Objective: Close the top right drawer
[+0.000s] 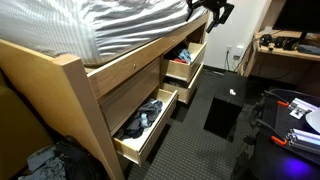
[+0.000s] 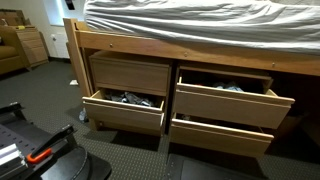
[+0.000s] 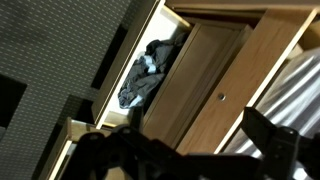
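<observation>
Top right drawer (image 1: 188, 54) stands open just below the widely spread jaws.

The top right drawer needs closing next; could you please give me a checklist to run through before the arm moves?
1. The top right drawer is open, front unobstructed: ok.
2. Its contents sit below the rim: cannot tell.
3. The gripper is clear of the drawer, up by the mattress: ok.
4. The gripper is empty, jaws apart in the wrist view: ok.
5. The gripper is lined up with the drawer front: not ok.
</observation>
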You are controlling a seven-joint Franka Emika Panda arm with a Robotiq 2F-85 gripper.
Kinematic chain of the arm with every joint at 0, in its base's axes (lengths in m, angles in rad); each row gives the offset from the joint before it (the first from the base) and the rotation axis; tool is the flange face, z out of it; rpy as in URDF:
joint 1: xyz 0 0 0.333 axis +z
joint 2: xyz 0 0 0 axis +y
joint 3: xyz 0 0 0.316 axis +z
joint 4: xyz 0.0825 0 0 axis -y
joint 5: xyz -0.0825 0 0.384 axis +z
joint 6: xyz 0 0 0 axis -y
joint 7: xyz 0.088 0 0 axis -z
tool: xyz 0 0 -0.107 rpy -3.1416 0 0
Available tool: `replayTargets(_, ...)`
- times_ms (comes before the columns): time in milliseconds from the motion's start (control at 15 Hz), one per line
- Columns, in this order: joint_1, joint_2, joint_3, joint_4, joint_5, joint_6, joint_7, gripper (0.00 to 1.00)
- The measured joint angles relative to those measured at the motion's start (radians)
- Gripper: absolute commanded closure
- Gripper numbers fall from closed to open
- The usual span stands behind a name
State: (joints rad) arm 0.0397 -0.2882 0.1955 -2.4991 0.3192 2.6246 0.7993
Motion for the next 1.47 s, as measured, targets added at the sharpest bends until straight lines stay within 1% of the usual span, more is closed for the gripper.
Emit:
replayTargets(133, -0.054, 0.061, -0.073, 0.032, -0.003, 0.026, 0.0, 0.0)
replayTargets(333, -0.118, 0.107, -0.206, 0.037, 0.011, 0.061, -0.009, 0.0)
replayTargets(467, -0.16, 0.138, -0.285, 0.057, 0.034, 0.092, -0.022, 0.0)
replayTargets(600, -0.202, 0.174, -0.36, 0.105, 0.068, 0.099, -0.029, 0.0)
replayTargets(733, -0.229, 0.196, -0.4, 0.151, 0.081, 0.084, -0.037, 0.0)
replayTargets(867, -0.231, 0.2, -0.402, 0.163, 0.083, 0.081, -0.036, 0.0)
replayTargets(933, -0.227, 0.199, -0.397, 0.157, 0.082, 0.097, -0.038, 0.0)
replayTargets(1000, -0.224, 0.202, -0.393, 0.14, 0.082, 0.154, -0.044, 0.0)
replayTargets(1067, -0.221, 0.217, -0.389, 0.127, 0.088, 0.236, -0.03, 0.0)
replayTargets(1133, -0.22, 0.253, -0.382, 0.132, 0.089, 0.315, -0.002, 0.0)
replayTargets(1333, -0.215, 0.441, -0.384, 0.175, 0.072, 0.556, 0.121, 0.0)
replayTargets(1400, -0.204, 0.51, -0.407, 0.191, 0.059, 0.62, 0.171, 0.0)
replayTargets(1467, -0.168, 0.58, -0.46, 0.209, 0.056, 0.657, 0.211, 0.0)
